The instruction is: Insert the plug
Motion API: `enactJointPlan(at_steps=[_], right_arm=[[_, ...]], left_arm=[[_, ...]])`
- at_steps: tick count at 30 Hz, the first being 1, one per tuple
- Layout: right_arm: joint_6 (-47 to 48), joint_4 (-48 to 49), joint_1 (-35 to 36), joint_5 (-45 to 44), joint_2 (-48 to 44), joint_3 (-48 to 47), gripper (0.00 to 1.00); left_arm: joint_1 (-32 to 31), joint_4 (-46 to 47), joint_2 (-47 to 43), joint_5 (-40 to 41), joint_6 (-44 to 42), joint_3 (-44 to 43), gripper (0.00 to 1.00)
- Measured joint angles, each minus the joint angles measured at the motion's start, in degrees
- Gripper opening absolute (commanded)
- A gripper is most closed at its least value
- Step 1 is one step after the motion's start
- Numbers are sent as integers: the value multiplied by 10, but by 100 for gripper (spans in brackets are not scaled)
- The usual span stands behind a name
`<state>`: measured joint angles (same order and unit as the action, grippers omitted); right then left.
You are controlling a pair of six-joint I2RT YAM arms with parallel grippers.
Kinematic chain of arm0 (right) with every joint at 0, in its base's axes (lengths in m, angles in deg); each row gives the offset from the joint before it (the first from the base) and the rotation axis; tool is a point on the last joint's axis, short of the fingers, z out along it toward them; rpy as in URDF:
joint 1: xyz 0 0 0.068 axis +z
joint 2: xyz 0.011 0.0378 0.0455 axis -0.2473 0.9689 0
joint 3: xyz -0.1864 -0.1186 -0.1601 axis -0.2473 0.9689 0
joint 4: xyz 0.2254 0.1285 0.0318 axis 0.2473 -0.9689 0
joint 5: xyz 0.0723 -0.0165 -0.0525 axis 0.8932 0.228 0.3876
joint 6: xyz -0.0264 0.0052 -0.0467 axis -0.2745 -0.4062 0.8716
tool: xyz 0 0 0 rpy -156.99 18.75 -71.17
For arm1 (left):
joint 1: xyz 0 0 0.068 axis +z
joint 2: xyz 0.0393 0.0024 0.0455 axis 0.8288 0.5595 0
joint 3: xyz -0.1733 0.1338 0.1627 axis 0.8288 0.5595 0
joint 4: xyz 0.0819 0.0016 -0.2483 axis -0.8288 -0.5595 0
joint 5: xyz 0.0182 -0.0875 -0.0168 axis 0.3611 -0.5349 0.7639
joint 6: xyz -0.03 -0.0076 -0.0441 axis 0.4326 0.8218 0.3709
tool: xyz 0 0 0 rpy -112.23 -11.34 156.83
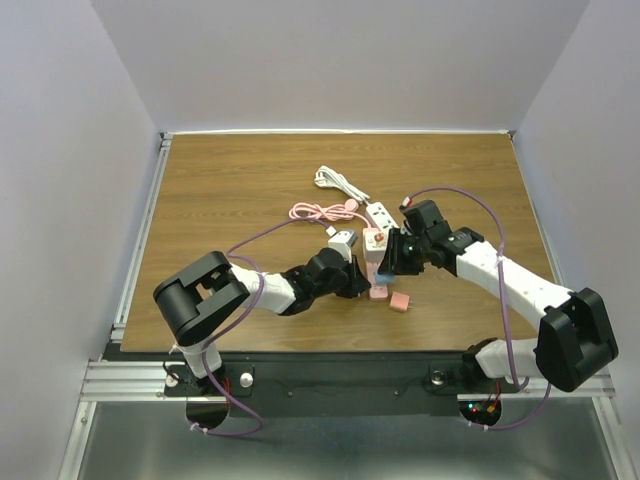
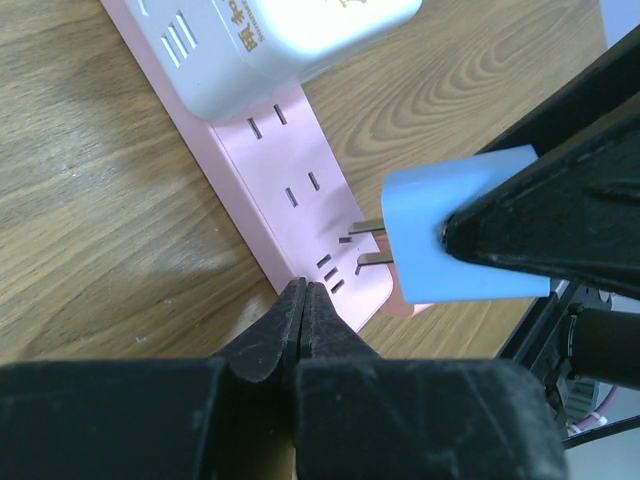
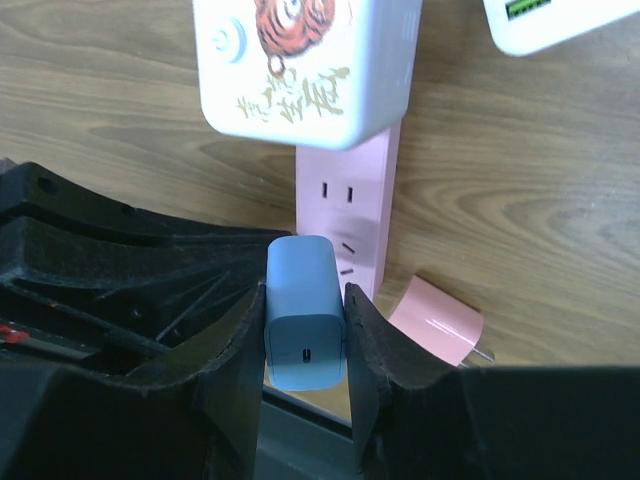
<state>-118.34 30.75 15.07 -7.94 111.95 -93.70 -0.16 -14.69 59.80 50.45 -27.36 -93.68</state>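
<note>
**Blue plug held over the end of the pink strip**

Both arms reach inward to the middle of the table (image 1: 210, 190) and meet there. The left arm lies low, with its elbow bent. The left gripper (image 2: 303, 295) has its jaws pressed together with nothing between them, and its tips stand at the long edge of the pink power strip (image 2: 270, 170), near the strip's end. The right arm comes from the other side, and the right gripper (image 3: 305, 300) clamps the blue plug (image 3: 303, 325) by its two flat sides.

The blue plug is a small box with rounded corners and a slot-like port on its back face. In the left wrist view, its two flat metal prongs (image 2: 368, 243) point at the slanted slots at the end of the strip. The body is apart from the strip. I cannot tell whether the prong tips are already inside the slots.

There is one blue plug. One white adapter (image 3: 300, 70) with a tiger picture sits on the pink strip. One pink plug (image 3: 435, 322) lies on the table beside the strip's end. There are two power strips, the pink one and a white power strip (image 1: 383, 212). There are two cables, the white cable (image 1: 340, 182) and the pink cable (image 1: 318, 211). One small white camera sits on the left arm.
</note>
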Motion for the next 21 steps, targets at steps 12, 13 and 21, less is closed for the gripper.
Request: enactJointPlan(at_steps=[12,13,21], right_arm=[[-9,-22,19,-30,9,0,0],[-9,-23,21,-32,13,0,0],[-10,-23,30,-44,32,0,0]], left_arm=[[0,6,5,-5,-4,-2,0],[0,6,5,-6,-3,-2,0],[0,8,6,-7,-4,-2,0]])
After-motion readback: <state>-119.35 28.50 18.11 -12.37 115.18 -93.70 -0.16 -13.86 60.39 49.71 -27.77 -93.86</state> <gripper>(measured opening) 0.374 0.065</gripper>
